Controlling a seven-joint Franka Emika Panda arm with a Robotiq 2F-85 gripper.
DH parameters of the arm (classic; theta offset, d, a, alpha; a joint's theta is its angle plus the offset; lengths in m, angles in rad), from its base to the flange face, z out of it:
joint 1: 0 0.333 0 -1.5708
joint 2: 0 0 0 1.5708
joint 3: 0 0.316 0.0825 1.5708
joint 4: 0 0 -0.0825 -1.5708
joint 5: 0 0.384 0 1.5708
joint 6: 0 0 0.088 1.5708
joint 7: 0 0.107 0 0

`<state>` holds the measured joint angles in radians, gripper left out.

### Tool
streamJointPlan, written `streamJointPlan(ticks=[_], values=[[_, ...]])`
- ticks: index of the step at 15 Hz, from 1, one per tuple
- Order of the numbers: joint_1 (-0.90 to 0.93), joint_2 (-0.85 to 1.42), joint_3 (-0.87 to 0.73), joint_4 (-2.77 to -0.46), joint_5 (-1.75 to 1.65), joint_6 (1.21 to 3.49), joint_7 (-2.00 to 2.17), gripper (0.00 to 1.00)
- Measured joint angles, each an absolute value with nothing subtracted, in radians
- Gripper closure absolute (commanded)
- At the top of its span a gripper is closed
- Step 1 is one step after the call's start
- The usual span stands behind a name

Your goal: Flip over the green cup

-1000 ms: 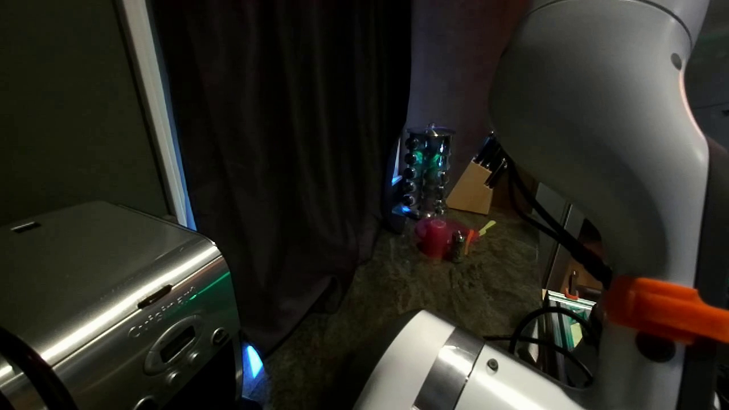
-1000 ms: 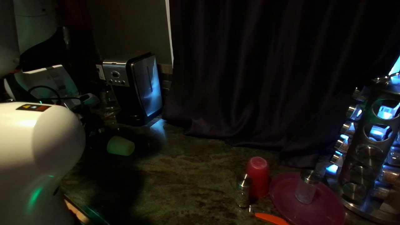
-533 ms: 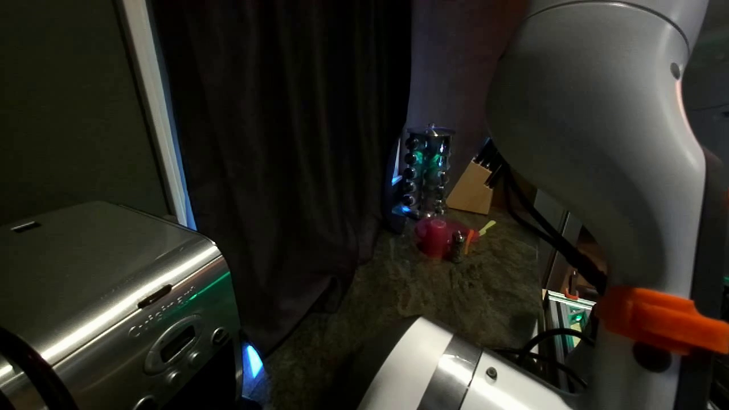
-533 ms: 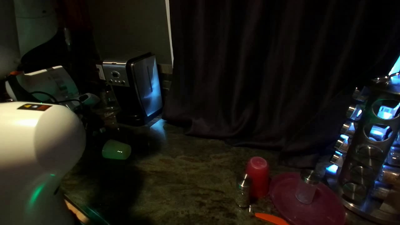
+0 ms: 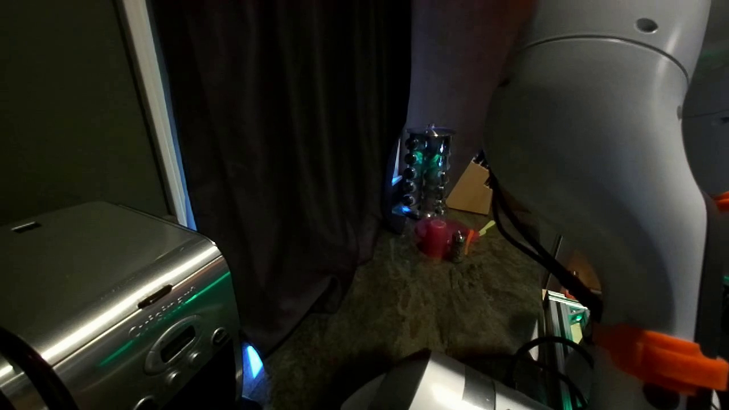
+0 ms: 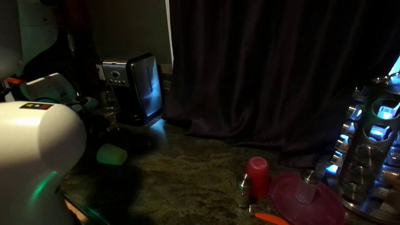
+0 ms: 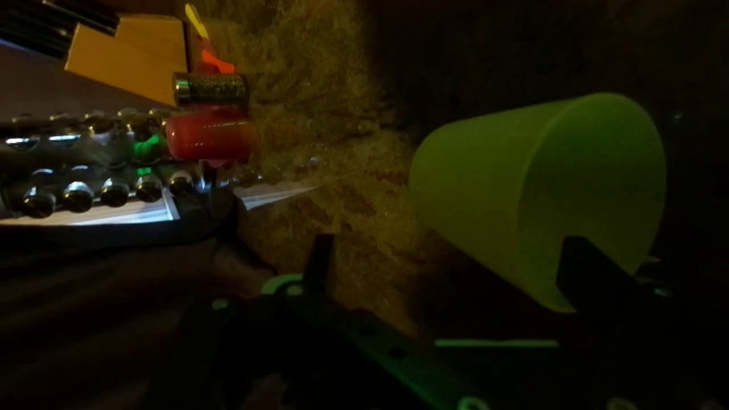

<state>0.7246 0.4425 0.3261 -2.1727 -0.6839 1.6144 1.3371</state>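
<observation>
Wrist view: green cup (image 7: pixel 529 188) partly hidden.

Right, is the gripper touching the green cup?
Cannot tell: in the wrist view, one finger of the gripper overlaps the green cup, but relative depth is unclear.

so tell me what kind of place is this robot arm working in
Most likely a kitchen: there's a spice rack, a knife block and what looks like a coffee maker.

Cup (image 6: pixel 111 154) prob. before coffee mkr (image 6: pixel 134 90), jar (image 6: pixel 306 191) on plate (image 6: pixel 284 187)
</observation>
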Motion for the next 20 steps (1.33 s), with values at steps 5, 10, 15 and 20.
streamJointPlan(ticks=[5, 10, 15, 20], values=[[0.738, 0.463, 0.326, -2.180, -0.772, 1.582, 1.258, 0.50], [0.738, 0.467, 0.326, -2.181, -0.780, 1.560, 1.220, 0.89], [0.738, 0.467, 0.327, -2.178, -0.773, 1.538, 1.215, 1.00], [0.738, 0.460, 0.328, -2.174, -0.753, 1.533, 1.216, 0.99]])
